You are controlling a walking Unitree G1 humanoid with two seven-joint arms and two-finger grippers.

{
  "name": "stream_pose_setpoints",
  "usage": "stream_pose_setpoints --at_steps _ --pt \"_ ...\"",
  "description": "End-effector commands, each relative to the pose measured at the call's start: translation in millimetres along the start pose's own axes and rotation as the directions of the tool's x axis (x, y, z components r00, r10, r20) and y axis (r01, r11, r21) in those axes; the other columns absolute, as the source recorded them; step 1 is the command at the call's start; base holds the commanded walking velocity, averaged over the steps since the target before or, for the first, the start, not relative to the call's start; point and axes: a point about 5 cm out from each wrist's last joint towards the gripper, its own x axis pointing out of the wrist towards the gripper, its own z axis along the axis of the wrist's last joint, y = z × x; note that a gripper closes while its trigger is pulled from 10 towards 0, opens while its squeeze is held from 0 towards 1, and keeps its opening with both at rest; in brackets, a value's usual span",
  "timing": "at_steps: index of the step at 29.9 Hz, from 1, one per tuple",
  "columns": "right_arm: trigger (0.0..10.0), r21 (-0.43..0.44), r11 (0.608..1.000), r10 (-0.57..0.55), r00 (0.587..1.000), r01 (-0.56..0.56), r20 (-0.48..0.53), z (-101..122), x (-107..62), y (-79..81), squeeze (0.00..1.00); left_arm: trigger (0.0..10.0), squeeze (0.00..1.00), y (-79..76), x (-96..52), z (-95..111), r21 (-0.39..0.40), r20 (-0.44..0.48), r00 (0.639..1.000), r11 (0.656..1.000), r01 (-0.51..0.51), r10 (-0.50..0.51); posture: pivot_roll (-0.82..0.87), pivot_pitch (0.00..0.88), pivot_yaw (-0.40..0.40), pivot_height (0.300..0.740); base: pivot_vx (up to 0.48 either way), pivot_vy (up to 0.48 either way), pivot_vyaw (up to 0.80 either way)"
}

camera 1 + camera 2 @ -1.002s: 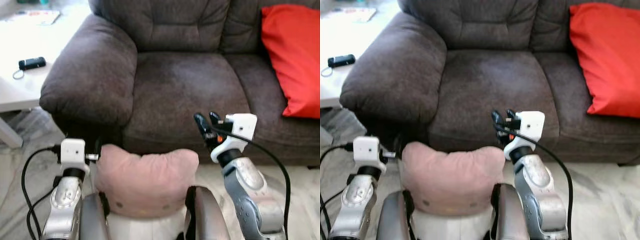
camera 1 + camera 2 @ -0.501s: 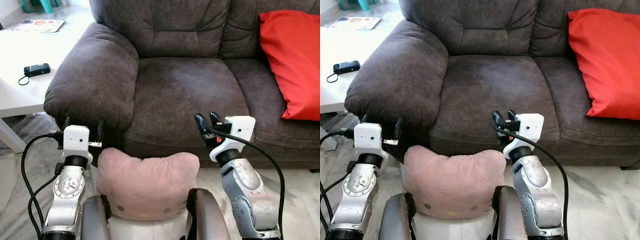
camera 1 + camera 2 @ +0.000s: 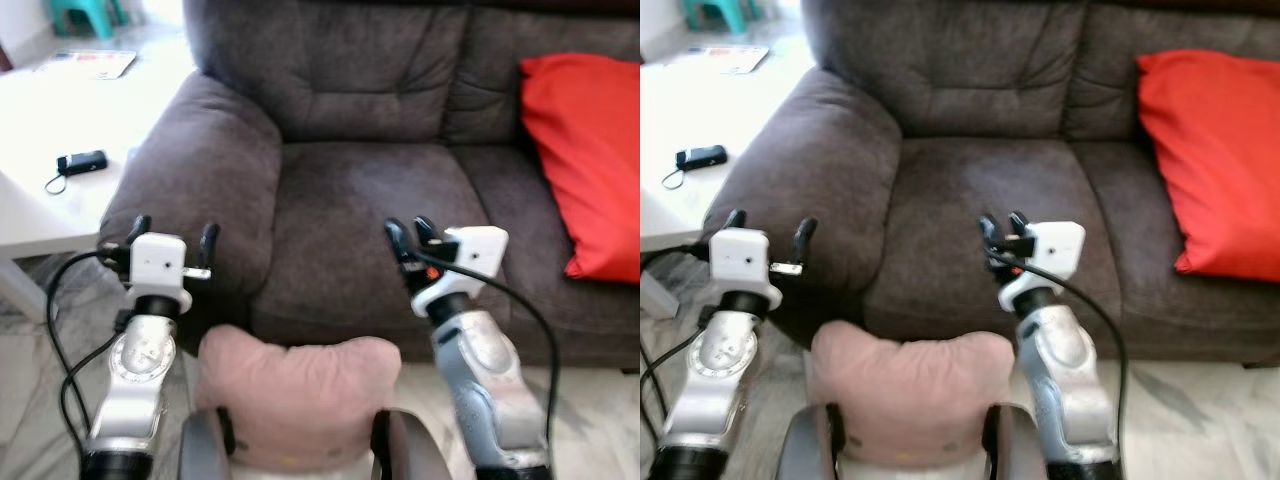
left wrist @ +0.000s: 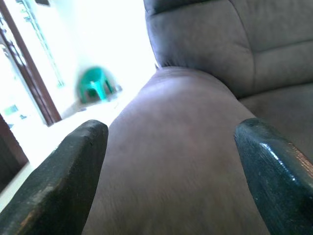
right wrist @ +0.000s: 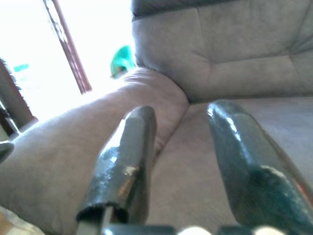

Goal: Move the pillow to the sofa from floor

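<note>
Above the pink pillow (image 3: 297, 397), both arms are raised in front of the sofa (image 3: 370, 190). Left of the pillow and higher, the left end effector (image 3: 171, 238) hangs with its fingers spread wide, grasping nothing, before the sofa's armrest. Up and to the right of the pillow, the right end effector (image 3: 405, 232) hovers over the front edge of the seat cushion, its fingers parted by a narrow gap and also empty. The pillow itself lies on the floor (image 3: 40, 350) against the sofa's base, between the two arms and close to the robot's body. Farther right of the pillow, a red cushion (image 3: 585, 160) leans on the sofa back. Left of the armrest stands a white desk (image 3: 45, 205) carrying a small black device (image 3: 80, 161). Judging by this, the task is barely started: the pillow is not yet gripped, and grasping, lifting and placing all remain.
</note>
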Motion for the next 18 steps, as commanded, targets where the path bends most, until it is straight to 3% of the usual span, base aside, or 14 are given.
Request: stream_pose_setpoints --at_steps 1,7,9,11,12,14,16,18 --pt "10.0 -0.017 0.999 -0.047 0.999 0.046 -0.016 -2.8 -6.0 -13.3 0.0 10.0 0.0 -14.6 1.2 6.9 -0.016 0.021 0.999 0.999 0.044 -0.043 0.06 0.0 -0.052 0.487 0.0 0.0 0.0" --pt "10.0 -0.011 0.999 -0.034 0.999 0.034 -0.018 -4.5 -7.0 -9.7 0.0 10.0 0.0 -18.1 -1.0 6.5 -0.021 0.013 0.998 0.997 0.068 -0.068 0.06 0.0 -0.052 0.487 0.0 0.0 0.0" --pt "10.0 -0.011 0.999 -0.031 0.999 0.031 -0.021 -5.1 -7.7 -9.1 0.0 10.0 0.0 -26.9 -6.7 2.3 -0.055 -0.015 0.988 0.987 0.153 -0.154 0.06 0.0 -0.054 0.487 0.0 0.0 0.0" --pt "10.0 -0.011 0.999 -0.03 0.999 0.03 -0.022 -5.2 -7.8 -8.9 0.0 10.0 0.0 -29.2 -8.2 1.6 -0.062 -0.019 0.984 0.983 0.175 -0.177 0.06 0.0 -0.054 0.487 0.0 0.0 0.0" --pt "10.0 -0.011 1.0 -0.028 0.999 0.028 -0.025 -5.3 -8.2 -8.9 0.0 10.0 0.0 -41.1 -16.9 -5.5 -0.124 -0.066 0.958 0.955 0.271 -0.281 0.06 0.0 -0.056 0.487 0.0 0.0 0.0" --pt "10.0 -0.01 1.0 -0.024 0.999 0.024 -0.026 -5.4 -8.2 -8.1 0.0 10.0 0.0 -49.7 -32.4 -19.0 -0.187 -0.145 0.92 0.923 0.337 -0.365 0.06 0.0 -0.054 0.487 0.0 0.0 0.0" --pt "10.0 -0.009 1.0 -0.023 0.999 0.023 -0.026 -5.4 -8.1 -7.8 0.0 10.0 0.0 -48.6 -39.3 -26.2 -0.2 -0.182 0.914 0.923 0.328 -0.364 0.06 0.0 -0.055 0.487 0.0 0.0 0.0" --pt "10.0 -0.009 1.0 -0.02 0.999 0.019 -0.026 -4.6 -7.7 -7.5 0.0 10.0 0.0 -41.6 -50.8 -47.2 -0.246 -0.307 0.896 0.936 0.252 -0.322 0.06 0.0 -0.058 0.487 0.0 0.0 0.0"
